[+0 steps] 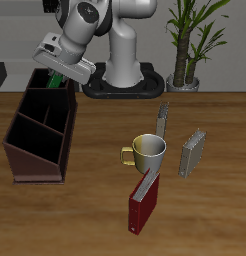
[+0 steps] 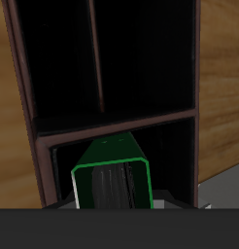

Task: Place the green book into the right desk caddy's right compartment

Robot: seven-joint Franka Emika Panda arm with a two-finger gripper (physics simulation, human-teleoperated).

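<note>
So right now your gripper (image 1: pixel 57 72) is hanging over the back end of the right desk caddy (image 1: pixel 35 140), and it's got the green book (image 1: pixel 55 78) clamped between its fingers. From the outside you only catch a sliver of bright green poking out under the hand, just above the caddy's rear rim. The wrist view tells you more: the green book (image 2: pixel 114 175) hangs end-down from the hand, its pale-and-dark page edge framed by the green cover, and its lower end sits over the narrow section that runs along one end of the right desk caddy (image 2: pixel 194 58). Past that divider you see two long dark sections side by side. I can't tell if the book's bottom edge is touching anything inside or is only hovering above the rim.

Rest of the table, well apart from the caddy: a yellowish mug (image 1: pixel 147 152) roughly mid-table, a dark-red book (image 1: pixel 144 204) standing slightly tilted just in front of it toward the table's front edge, with a small grey piece at its upper end. One grey book (image 1: pixel 164 122) stands just behind the mug, another grey book (image 1: pixel 192 153) stands beside it. Behind the table stands a potted plant (image 1: pixel 184 45).
</note>
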